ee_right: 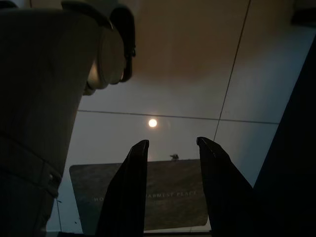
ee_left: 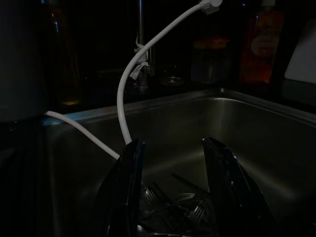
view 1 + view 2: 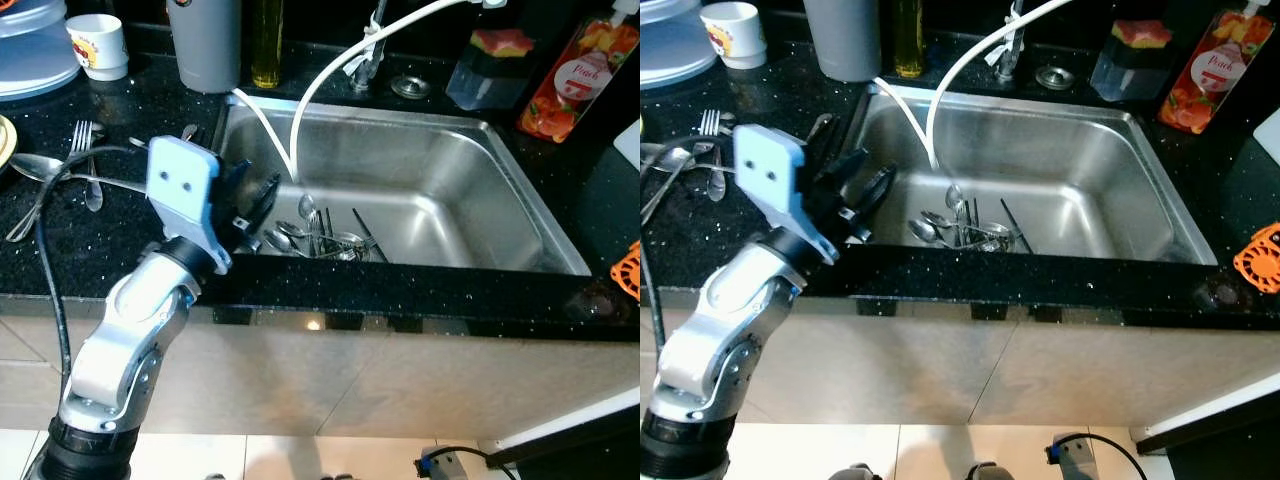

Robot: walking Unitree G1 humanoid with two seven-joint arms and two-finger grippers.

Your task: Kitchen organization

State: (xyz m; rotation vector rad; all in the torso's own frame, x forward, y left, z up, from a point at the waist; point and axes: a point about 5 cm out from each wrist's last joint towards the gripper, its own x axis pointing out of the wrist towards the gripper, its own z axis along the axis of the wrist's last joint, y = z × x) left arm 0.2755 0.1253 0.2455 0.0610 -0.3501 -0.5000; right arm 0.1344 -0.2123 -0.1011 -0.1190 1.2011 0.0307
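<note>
A pile of spoons and forks (image 3: 320, 238) lies on the bottom of the steel sink (image 3: 440, 165), near its front wall. My left gripper (image 3: 255, 198) hangs open over the sink's front left corner, just left of and above that pile, with nothing between its fingers. In the left wrist view the pile of cutlery (image 2: 177, 212) shows low between the two black fingers (image 2: 129, 177). More cutlery lies on the black counter to the left: a fork (image 3: 85, 150) and a spoon (image 3: 35, 165). My right gripper (image 1: 170, 142) hangs open over the tiled floor.
A white hose (image 3: 300, 110) curves from the tap (image 3: 365, 55) into the sink. Behind stand a grey cup (image 3: 205, 45), an oil bottle (image 3: 266, 45), a white mug (image 3: 100, 45), stacked plates (image 3: 35, 55), a sponge holder (image 3: 495, 70) and a peach bottle (image 3: 575, 80).
</note>
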